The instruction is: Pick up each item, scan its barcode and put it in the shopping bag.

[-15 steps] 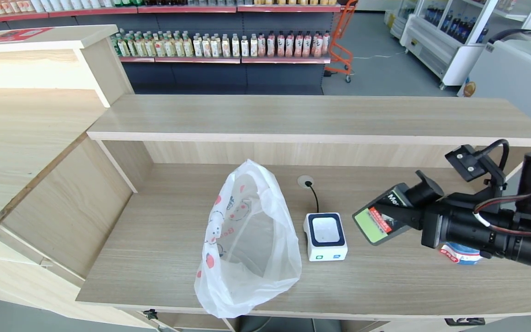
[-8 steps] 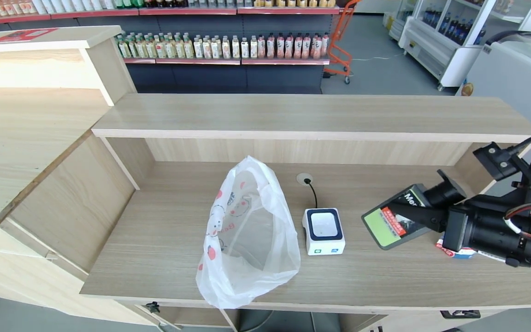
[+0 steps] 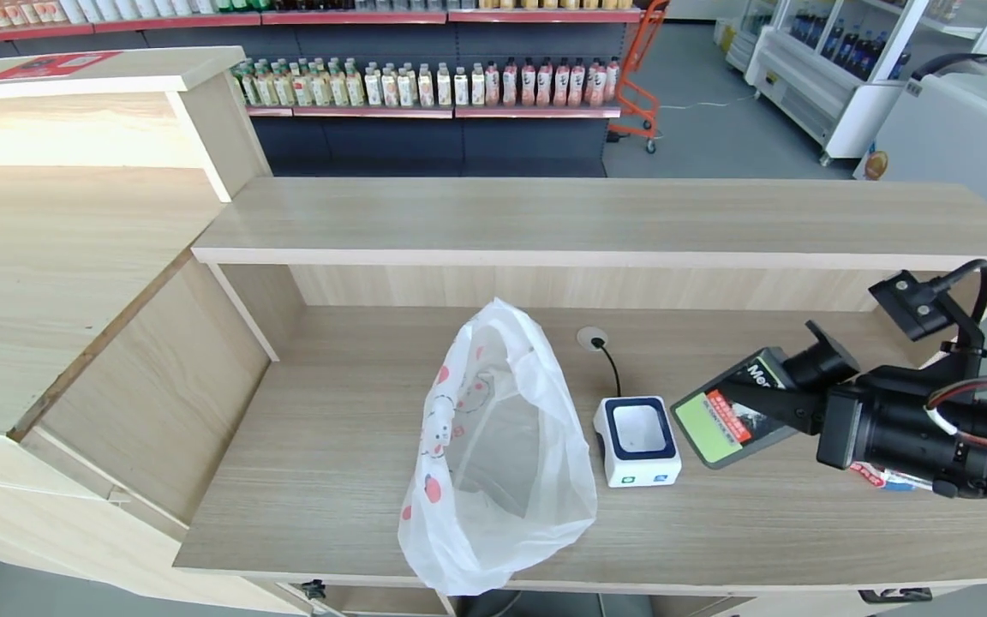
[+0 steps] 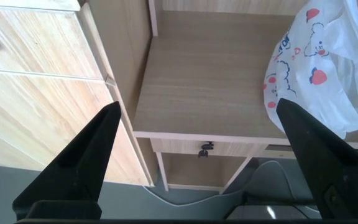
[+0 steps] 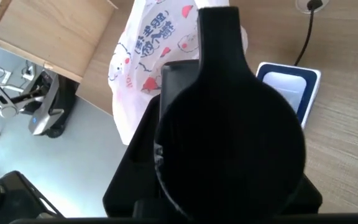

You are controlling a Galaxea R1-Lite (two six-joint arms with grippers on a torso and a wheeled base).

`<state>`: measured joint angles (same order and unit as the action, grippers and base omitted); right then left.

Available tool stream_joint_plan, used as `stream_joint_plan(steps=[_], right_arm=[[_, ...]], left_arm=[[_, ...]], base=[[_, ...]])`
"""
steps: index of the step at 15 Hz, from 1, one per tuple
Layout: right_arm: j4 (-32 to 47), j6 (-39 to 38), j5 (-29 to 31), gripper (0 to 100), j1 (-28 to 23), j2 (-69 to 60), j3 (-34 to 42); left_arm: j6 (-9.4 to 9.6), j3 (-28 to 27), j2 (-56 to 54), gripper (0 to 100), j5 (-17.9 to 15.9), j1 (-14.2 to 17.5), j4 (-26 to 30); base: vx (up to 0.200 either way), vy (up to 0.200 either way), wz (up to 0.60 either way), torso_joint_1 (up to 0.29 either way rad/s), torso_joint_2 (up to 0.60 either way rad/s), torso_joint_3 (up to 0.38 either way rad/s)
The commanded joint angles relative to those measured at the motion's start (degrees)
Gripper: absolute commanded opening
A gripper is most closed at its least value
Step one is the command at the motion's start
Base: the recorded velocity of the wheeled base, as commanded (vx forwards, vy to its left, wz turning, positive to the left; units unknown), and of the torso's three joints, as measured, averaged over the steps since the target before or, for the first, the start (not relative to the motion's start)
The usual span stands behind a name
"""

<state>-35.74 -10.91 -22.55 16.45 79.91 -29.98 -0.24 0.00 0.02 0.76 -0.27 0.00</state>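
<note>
Head view: box [image 3: 729,420] nearer scanner [image 3: 637,440] than before.

In the head view the right gripper [image 3: 789,387] covers one end of the dark flat box with a green and red label [image 3: 726,422] that it clamps, and the arm hides most of a red, white and blue packet [image 3: 879,475] on the table [image 3: 331,446]. In the right wrist view one of its black fingers [image 5: 229,143] blocks that box and part of the white square scanner [image 5: 286,87]. The left wrist view's edge cuts off the white printed plastic shopping bag [image 4: 319,65].
</note>
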Motion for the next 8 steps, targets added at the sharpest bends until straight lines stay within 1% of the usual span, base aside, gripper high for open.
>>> stream_joint_plan(steps=[1, 3, 4, 6, 7, 8], right_arm=[[0.0, 0.5, 0.1, 0, 0.3, 3.6, -0.1], [-0.1, 0.6, 0.3, 0, 0.9, 7.8, -0.3], [-0.2, 1.9, 0.5, 0, 1.0, 11.1, -0.5], [-1.2, 8.9, 1.0, 0, 1.0, 17.1, -0.3], [-2.3, 11.4, 1.1, 0, 1.1, 20.0, -0.7], [-5.0, 12.7, 1.2, 0, 2.0, 23.0, -1.6]], left_arm=[[0.07, 0.0, 0.0, 100, 0.0, 0.0, 0.0], [-0.02, 0.0, 0.0, 100, 0.0, 0.0, 0.0], [-0.02, 0.0, 0.0, 100, 0.0, 0.0, 0.0], [-0.02, 0.0, 0.0, 100, 0.0, 0.0, 0.0], [-0.02, 0.0, 0.0, 100, 0.0, 0.0, 0.0], [-0.02, 0.0, 0.0, 100, 0.0, 0.0, 0.0]], base=[[0.000, 0.000, 0.00, 0.000, 0.00, 0.000], [0.000, 0.000, 0.00, 0.000, 0.00, 0.000], [0.000, 0.000, 0.00, 0.000, 0.00, 0.000], [0.000, 0.000, 0.00, 0.000, 0.00, 0.000], [0.000, 0.000, 0.00, 0.000, 0.00, 0.000], [0.000, 0.000, 0.00, 0.000, 0.00, 0.000]])
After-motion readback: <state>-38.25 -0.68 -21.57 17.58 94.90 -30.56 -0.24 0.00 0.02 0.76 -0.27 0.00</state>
